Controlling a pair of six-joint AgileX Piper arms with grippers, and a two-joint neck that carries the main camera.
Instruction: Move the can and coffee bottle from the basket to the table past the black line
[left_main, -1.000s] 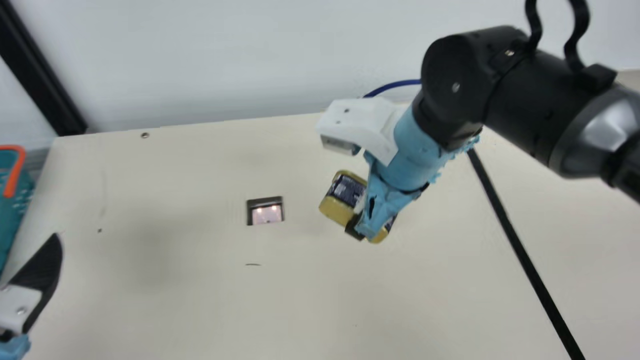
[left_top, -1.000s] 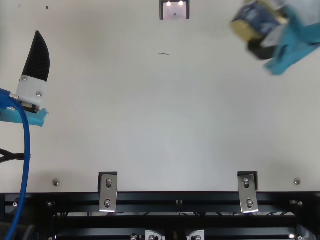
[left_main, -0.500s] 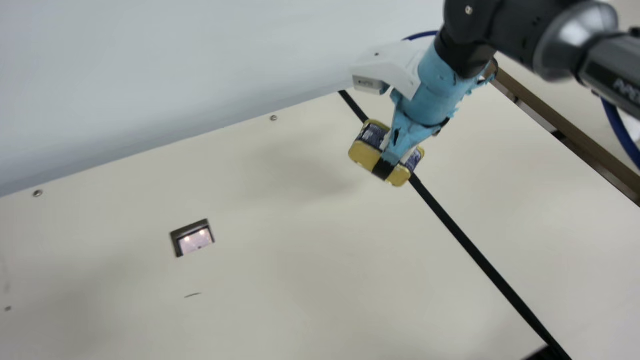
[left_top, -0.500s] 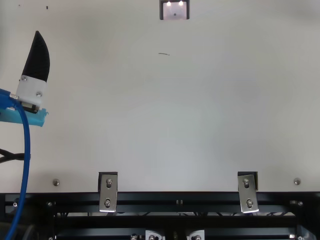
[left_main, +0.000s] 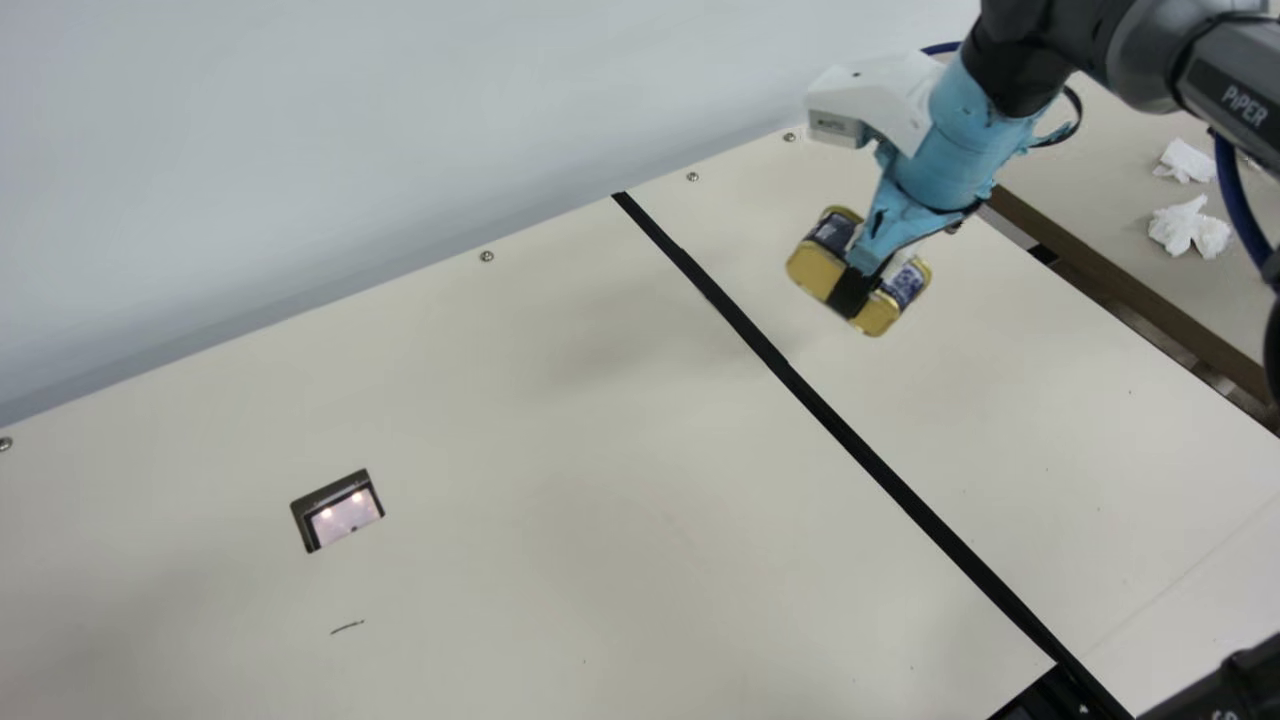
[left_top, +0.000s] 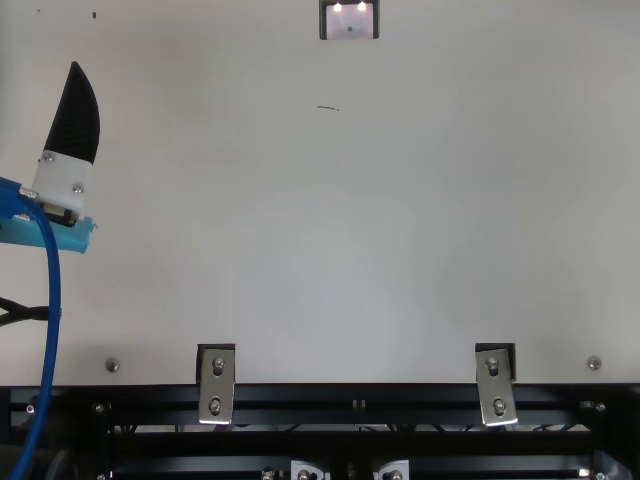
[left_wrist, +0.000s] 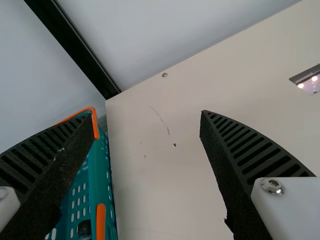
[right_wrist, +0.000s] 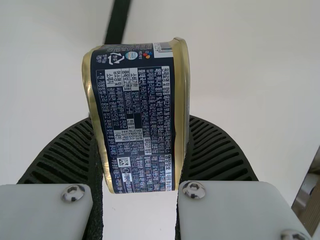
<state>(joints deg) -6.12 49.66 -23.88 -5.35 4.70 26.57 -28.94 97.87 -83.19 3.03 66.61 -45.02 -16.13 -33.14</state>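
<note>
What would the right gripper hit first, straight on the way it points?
Most likely the table, with the can in the right gripper touching first; depth is unclear, so how near the black line is uncertain.

Left gripper (left_top: 72, 130): fingers (left_wrist: 250, 155) spread wide. Teal basket (left_wrist: 100, 172) just off table's (left_wrist: 160, 190) left edge, orange handles (left_wrist: 95, 124), dark item (left_wrist: 84, 229) inside, can't ID. Black post (left_wrist: 75, 47) at far-left corner. Cutout (left_wrist: 311, 82) right.
</note>
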